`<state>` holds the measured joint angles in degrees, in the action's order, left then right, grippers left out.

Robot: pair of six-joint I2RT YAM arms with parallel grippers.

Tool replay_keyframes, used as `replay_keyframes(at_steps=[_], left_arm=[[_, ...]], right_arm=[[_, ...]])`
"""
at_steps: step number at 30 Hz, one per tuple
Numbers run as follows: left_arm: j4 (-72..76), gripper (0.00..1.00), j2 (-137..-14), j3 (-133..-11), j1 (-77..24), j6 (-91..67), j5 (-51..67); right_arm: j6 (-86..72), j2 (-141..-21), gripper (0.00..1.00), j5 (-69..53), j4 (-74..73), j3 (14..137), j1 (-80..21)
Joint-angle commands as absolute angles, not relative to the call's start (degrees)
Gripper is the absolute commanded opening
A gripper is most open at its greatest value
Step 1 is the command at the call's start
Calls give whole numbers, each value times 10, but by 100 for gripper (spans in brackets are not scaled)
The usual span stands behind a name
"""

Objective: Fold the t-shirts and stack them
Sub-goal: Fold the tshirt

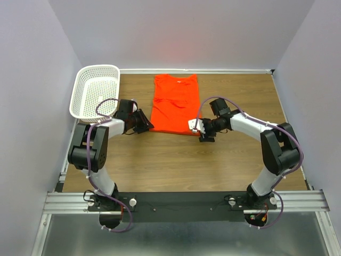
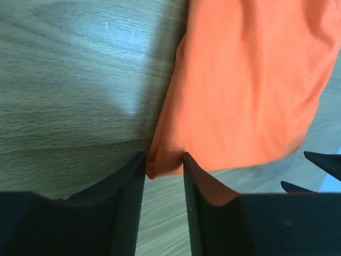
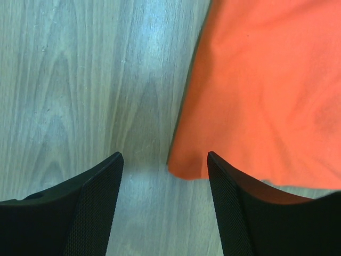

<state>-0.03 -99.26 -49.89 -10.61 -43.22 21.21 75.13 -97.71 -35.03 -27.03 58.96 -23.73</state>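
Top external view: the orange-red t-shirt (image 1: 176,106) lies flat on the wooden table (image 1: 176,165), folded into a long narrow panel that runs from the far edge towards the arms. A white perforated basket (image 1: 98,68) sits at the far left corner, hanging partly past the table's edge. The left gripper (image 1: 145,124) is at the shirt's near left corner and the right gripper (image 1: 202,133) at its near right corner, but from here their tips are too small to read. In the left wrist view, the black fingers (image 2: 128,186) stand close together with the shirt's corner between them. A gap shows, and whether they pinch the cloth cannot be told. Two dark points (image 2: 322,160), cut off at the right edge of that view, cannot be identified. In the right wrist view, the fingers (image 3: 101,186) are spread wide with bare wood between them. The shirt's corner lies just inside the right-hand finger, which hides part of the hem.
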Motion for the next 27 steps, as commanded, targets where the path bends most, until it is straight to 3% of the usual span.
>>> replay_keyframes(at_steps=[1, 9, 12, 20, 22, 27], left_arm=[[18, 36, -1004, -495, -107, -432, 208], [20, 28, -999, -497, -108, -423, 218], [21, 25, -1001, -496, -108, -420, 224], [27, 7, -996, -487, -110, -417, 246], [28, 0, -991, -481, -111, -417, 251], [18, 0, -954, -448, -132, -420, 280]], right_arm=[[745, -997, 70, -316, -239, 596, -251], [705, -1034, 66, -270, -207, 609, -253], [686, -1054, 56, -246, -202, 619, -254], [686, -1056, 4, -237, -204, 605, -257], [693, -1045, 1, -248, -213, 595, -258], [727, -1020, 1, -272, -322, 606, -267]])
